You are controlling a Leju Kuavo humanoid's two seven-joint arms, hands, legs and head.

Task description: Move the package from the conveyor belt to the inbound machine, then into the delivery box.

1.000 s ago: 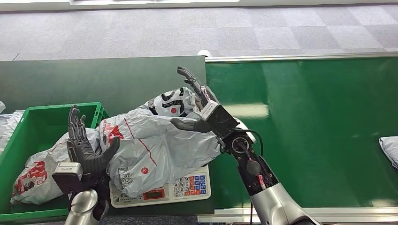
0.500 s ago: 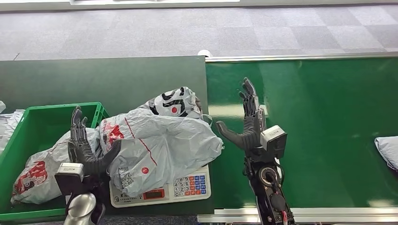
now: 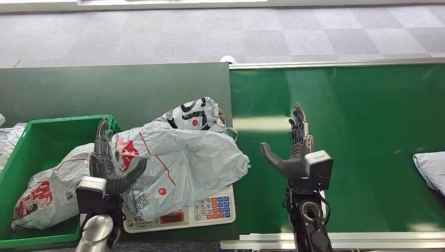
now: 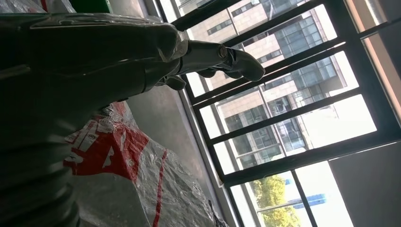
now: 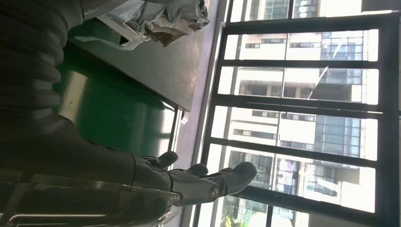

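A large grey package point(image 3: 181, 157) with red print lies across the white scale point(image 3: 210, 210) of the inbound machine. My left hand point(image 3: 109, 164) stands upright at the package's left side, fingers apart, thumb above the plastic; the left wrist view has that hand point(image 4: 142, 61) beside the red-printed package point(image 4: 123, 161). My right hand point(image 3: 295, 152) is open above the green conveyor belt point(image 3: 357, 131), a short gap right of the package, holding nothing. In the right wrist view the right hand point(image 5: 189, 182) is spread, with the package point(image 5: 156, 19) beyond it.
A green delivery box point(image 3: 31, 136) at the left holds another grey package point(image 3: 44, 191). A bag with black print point(image 3: 195, 113) lies behind the large package. One more grey package point(image 3: 431, 167) sits at the belt's right edge. A dark green table point(image 3: 105, 89) lies behind.
My right hand let go of the package's right side and drew back to the right over the belt. My left hand shifted right, above the package's left side.
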